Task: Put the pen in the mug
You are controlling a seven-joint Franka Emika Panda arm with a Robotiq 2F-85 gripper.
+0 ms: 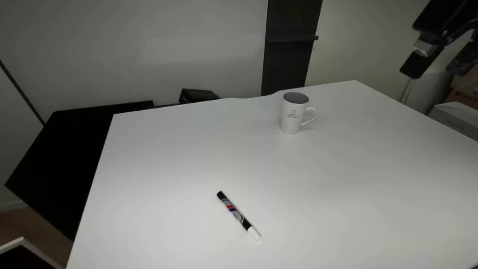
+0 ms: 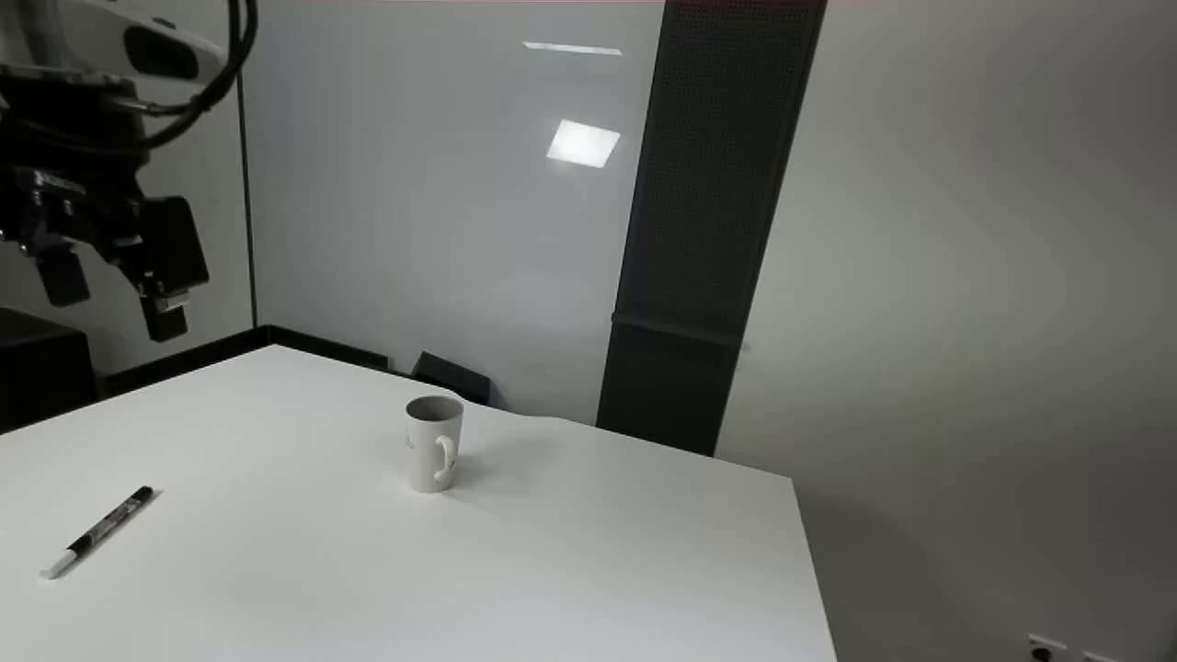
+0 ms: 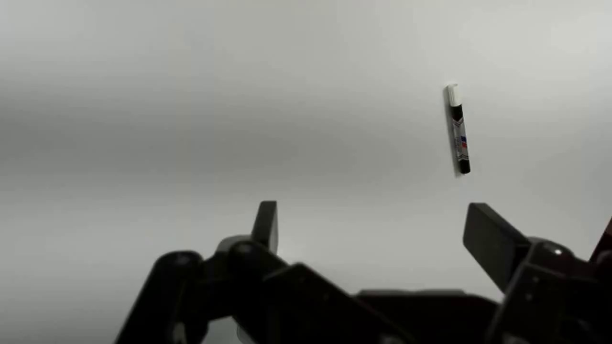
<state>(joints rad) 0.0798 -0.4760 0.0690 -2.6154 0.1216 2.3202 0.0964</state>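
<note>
The pen [image 1: 239, 215] lies flat on the white table, black-bodied with a small red band and a white end. It also shows in an exterior view [image 2: 98, 533] and at the upper right of the wrist view [image 3: 458, 130]. The white mug [image 1: 291, 116] stands upright toward the table's back edge, handle to the side and grey inside. It also shows in an exterior view [image 2: 432, 452]. My gripper [image 3: 372, 224] is open and empty, its fingers wide apart. It hangs above table height in both exterior views [image 1: 436, 71] [image 2: 116, 308], apart from pen and mug.
The white table [image 1: 168, 157] has a wavy back edge. Behind it stand a wall and a tall dark panel [image 1: 289, 48]. A small black box [image 1: 198, 95] sits beyond the back edge. A black surface [image 1: 63, 160] lies beside the table, and a white box [image 1: 457, 117] stands past another edge.
</note>
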